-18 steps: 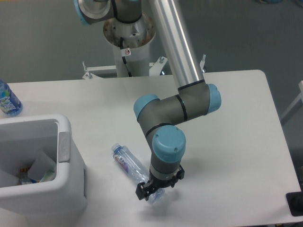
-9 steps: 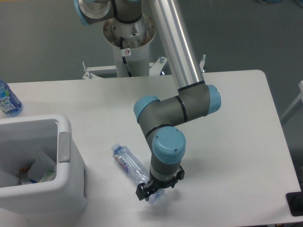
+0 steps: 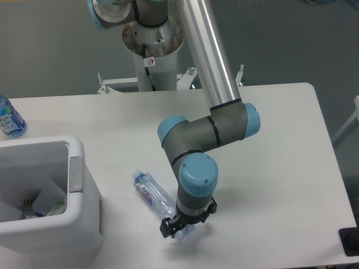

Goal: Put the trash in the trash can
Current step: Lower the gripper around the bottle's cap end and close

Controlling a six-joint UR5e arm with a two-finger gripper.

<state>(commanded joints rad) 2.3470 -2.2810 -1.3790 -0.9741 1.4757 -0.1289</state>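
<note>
On the white desk (image 3: 269,168), the white trash can (image 3: 84,218) fills the lower left of the frame, a grey patch on its near rim and pale scraps already lying inside, among them what looks like a crumpled whitish plastic scrap (image 3: 49,197). The arm drops from the top centre to the lower middle, where the gripper (image 3: 178,227) sits low over the clear bottle (image 3: 154,194) with the blue-red label. The bottle lies flat, its long axis running diagonally from its cap at the upper left to its base at the lower right, and the gripper straddles that base end, its jaws either side of the plastic; they are wide open, not pressed tight on it. The can stands to the left of the bottle, well apart, so the carry would probably run leftward across the frame. A second, blue-labelled bottle (image 3: 10,117) stands at the far left edge.
</note>
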